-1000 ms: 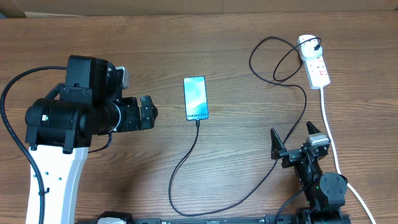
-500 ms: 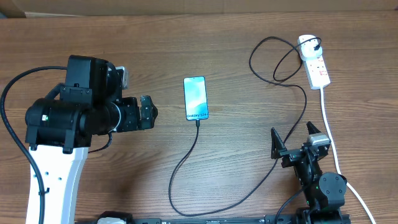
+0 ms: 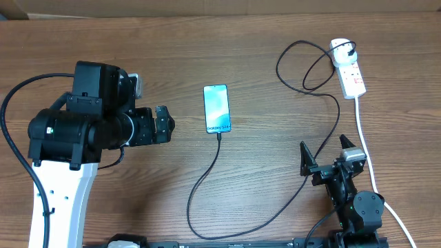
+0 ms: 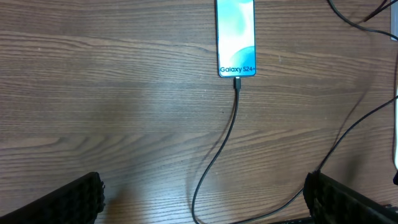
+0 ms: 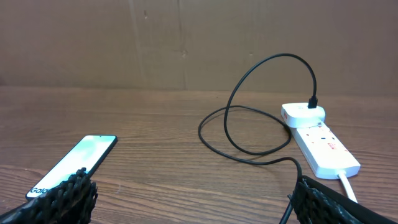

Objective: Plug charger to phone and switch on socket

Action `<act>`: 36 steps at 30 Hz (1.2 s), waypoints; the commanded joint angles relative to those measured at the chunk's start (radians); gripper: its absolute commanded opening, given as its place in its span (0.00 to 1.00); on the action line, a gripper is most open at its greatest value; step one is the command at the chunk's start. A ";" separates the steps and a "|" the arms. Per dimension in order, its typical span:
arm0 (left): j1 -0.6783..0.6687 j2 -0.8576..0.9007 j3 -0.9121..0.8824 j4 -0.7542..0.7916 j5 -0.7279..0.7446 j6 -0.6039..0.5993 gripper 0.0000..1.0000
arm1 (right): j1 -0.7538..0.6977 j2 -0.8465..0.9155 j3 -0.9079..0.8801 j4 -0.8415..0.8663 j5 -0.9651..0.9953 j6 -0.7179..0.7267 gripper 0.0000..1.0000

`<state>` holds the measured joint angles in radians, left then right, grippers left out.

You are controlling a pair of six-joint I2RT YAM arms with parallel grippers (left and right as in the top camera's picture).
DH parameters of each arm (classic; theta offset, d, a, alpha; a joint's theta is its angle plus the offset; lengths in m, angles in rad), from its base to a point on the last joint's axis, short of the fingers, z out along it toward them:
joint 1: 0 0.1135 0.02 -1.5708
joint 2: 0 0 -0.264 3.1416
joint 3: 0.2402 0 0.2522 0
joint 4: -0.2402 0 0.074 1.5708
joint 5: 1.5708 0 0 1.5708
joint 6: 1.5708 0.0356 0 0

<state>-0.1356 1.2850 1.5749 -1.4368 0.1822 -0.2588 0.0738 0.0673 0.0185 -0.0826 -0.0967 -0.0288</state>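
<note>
Standing spread, empty: left end effector (image 3: 167,125) and right end effector (image 3: 325,157); charger (image 4: 237,93) seemingly plugged into phone (image 3: 216,109).

Matt brown wood grain across the table (image 3: 241,41).
Glossy screen on the phone (image 3: 216,108); smooth white plastic for the socket (image 3: 349,72); matt black sheath on the charger (image 4: 236,102).

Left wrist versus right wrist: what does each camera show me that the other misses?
Left wrist only: the charger tip seated in the phone at its labelled end. Right wrist only: the black plug standing at the far end of the socket; there the phone's cable end is hidden. Both: phone, charger, wooden table.
</note>
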 commanded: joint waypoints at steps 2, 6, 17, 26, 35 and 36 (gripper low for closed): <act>-0.003 -0.002 -0.002 0.001 -0.007 0.012 1.00 | 0.004 -0.010 -0.010 0.005 0.006 0.005 1.00; -0.003 -0.002 -0.002 0.001 -0.007 0.012 0.99 | 0.004 -0.010 -0.010 0.005 0.006 0.005 1.00; 0.007 -0.011 -0.002 -0.006 -0.049 0.018 1.00 | 0.004 -0.010 -0.010 0.005 0.006 0.005 1.00; 0.006 -0.085 -0.032 0.010 -0.053 0.019 1.00 | 0.004 -0.010 -0.010 0.005 0.006 0.005 1.00; 0.019 -0.308 -0.309 0.125 -0.062 0.021 1.00 | 0.004 -0.010 -0.010 0.005 0.006 0.005 1.00; 0.026 -0.336 -0.348 0.148 -0.061 0.021 0.99 | 0.004 -0.010 -0.010 0.005 0.005 0.005 1.00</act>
<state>-0.1307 1.0214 1.3247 -1.3254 0.1364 -0.2546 0.0738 0.0673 0.0185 -0.0811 -0.0967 -0.0284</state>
